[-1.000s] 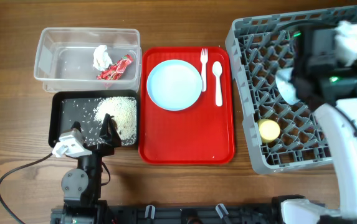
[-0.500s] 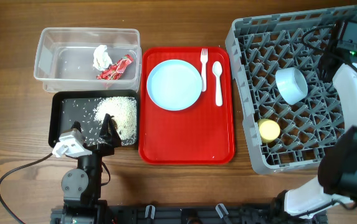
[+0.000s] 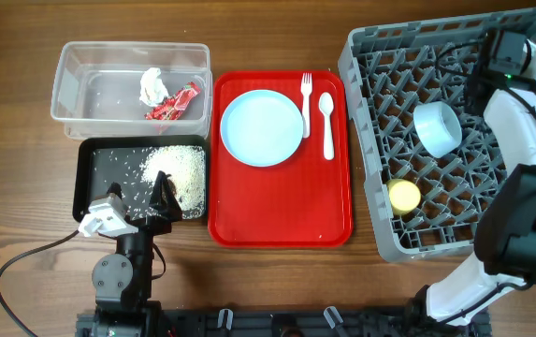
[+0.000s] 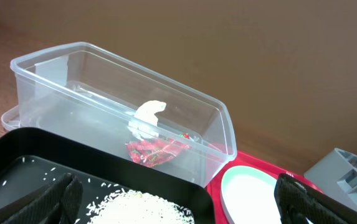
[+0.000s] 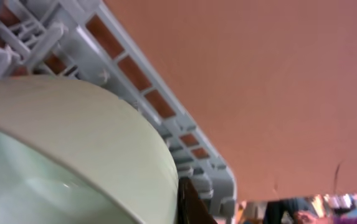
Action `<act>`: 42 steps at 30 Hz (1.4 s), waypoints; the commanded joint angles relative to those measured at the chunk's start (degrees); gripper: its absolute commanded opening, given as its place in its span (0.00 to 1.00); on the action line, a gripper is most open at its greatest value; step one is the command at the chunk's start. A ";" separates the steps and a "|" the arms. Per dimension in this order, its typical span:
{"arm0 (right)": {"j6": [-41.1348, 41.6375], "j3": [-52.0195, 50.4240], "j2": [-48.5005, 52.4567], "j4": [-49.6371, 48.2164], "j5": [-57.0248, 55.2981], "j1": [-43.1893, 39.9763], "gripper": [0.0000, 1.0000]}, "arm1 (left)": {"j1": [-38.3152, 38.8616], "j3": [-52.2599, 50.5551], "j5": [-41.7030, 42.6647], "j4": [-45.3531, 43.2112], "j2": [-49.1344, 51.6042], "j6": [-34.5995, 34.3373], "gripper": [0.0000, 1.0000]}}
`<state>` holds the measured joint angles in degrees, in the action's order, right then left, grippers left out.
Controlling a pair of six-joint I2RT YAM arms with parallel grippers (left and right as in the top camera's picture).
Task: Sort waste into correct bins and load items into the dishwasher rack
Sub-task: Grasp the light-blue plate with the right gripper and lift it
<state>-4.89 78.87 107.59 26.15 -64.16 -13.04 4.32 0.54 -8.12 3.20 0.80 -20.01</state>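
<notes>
The grey dishwasher rack (image 3: 380, 220) holds a light blue bowl (image 3: 436, 129) and a yellow cup (image 3: 403, 195). My right gripper (image 3: 494, 51) is over the rack's far right part. In the right wrist view one finger (image 5: 189, 202) presses the rim of the pale green bowl (image 5: 60, 143), beside the rack wall (image 5: 134, 81). The light blue plate (image 3: 262, 127), white fork (image 3: 306, 98) and spoon (image 3: 326, 122) lie on the red serving tray (image 3: 282, 211). Tissue (image 3: 152, 86) and red wrapper (image 3: 174, 105) lie in the clear tub (image 3: 71, 94). Rice (image 3: 179, 168) lies in the black tray (image 3: 94, 178). My left gripper (image 3: 137, 211) is open and empty at that tray's front edge.
In the left wrist view the clear tub (image 4: 103, 81) stands behind the black tray (image 4: 16, 162), with the plate (image 4: 253, 193) to the right and a rack corner (image 4: 352, 174) at far right. A black cable (image 3: 24, 271) loops on the table at front left.
My right arm has come down over the rack's far right part, uncovering the light blue bowl in the rack. The left arm has not moved.
</notes>
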 commanded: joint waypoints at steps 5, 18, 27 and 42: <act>-7.32 0.09 0.85 -2.12 -5.09 -1.07 0.04 | -0.59 -0.20 -0.92 0.02 -0.42 0.09 1.00; -14.40 -8.35 0.85 -11.28 -4.90 1.51 0.05 | -0.59 -0.20 -0.92 0.02 -0.42 0.09 1.00; -21.07 -8.35 0.85 -13.31 -3.39 4.22 0.08 | -0.59 -0.20 -0.92 0.04 -0.42 0.09 1.00; -19.06 -8.33 -8.07 -14.62 2.16 14.23 0.66 | -0.59 -0.20 -0.92 0.02 -0.42 0.09 1.00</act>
<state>-25.30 70.74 106.04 11.53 -66.85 -2.17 4.32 0.54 -8.12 3.20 0.80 -20.01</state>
